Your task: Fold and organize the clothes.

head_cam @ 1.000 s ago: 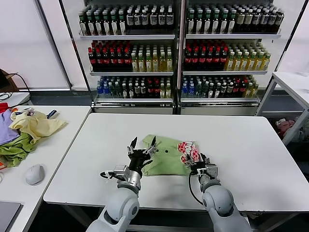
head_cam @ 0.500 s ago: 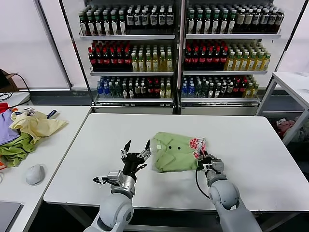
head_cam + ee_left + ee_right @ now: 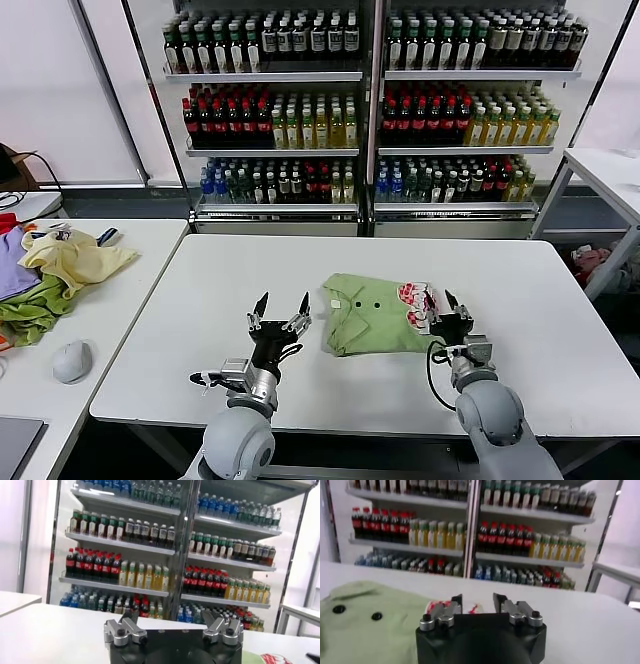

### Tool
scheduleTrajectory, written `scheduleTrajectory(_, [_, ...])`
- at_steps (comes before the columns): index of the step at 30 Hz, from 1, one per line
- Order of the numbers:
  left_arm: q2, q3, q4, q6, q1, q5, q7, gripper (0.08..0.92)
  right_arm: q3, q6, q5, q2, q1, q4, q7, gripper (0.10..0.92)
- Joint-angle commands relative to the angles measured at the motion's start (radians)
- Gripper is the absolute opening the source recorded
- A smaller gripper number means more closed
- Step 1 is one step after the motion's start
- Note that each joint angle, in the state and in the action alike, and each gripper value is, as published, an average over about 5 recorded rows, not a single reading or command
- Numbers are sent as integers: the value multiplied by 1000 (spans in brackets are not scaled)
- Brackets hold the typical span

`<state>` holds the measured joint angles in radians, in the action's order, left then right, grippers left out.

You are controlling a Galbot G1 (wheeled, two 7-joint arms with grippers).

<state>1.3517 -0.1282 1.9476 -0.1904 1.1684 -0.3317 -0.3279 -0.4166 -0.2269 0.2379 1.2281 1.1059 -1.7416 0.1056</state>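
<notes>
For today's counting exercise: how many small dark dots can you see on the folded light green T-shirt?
2. On the light green cotton T-shirt, two dots sit near the middle; folds may hide others.

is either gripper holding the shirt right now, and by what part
Nothing is held. The left gripper is open beside the T-shirt; the right gripper stands open at its printed edge.

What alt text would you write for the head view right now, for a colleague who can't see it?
A folded light green cotton T-shirt with a red-and-white print lies on the white table. The right gripper sits at its printed edge, fingers apart; the left gripper hovers open beside it. Stocked drink shelves stand behind.
</notes>
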Motion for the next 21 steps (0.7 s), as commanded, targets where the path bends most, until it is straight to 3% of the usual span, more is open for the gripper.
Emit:
scheduleTrajectory(1, [-5,-4,25,2,33,34,1,823,-124,122,2,-23,179,-179,-25,521])
scheduleTrajectory(8, [-6,-9,42,5,54,52,1,823,-196,128,8,-16,323,-288,-47,744])
scheduleTrajectory(11, [-6,-10,48,5,62,57,2,823,-215,130,7,-14,373,-312,-63,802])
scheduleTrajectory(21, [-7,-15,74,5,93,76,2,823,-238,152,-5,-7,424,-365,-62,823])
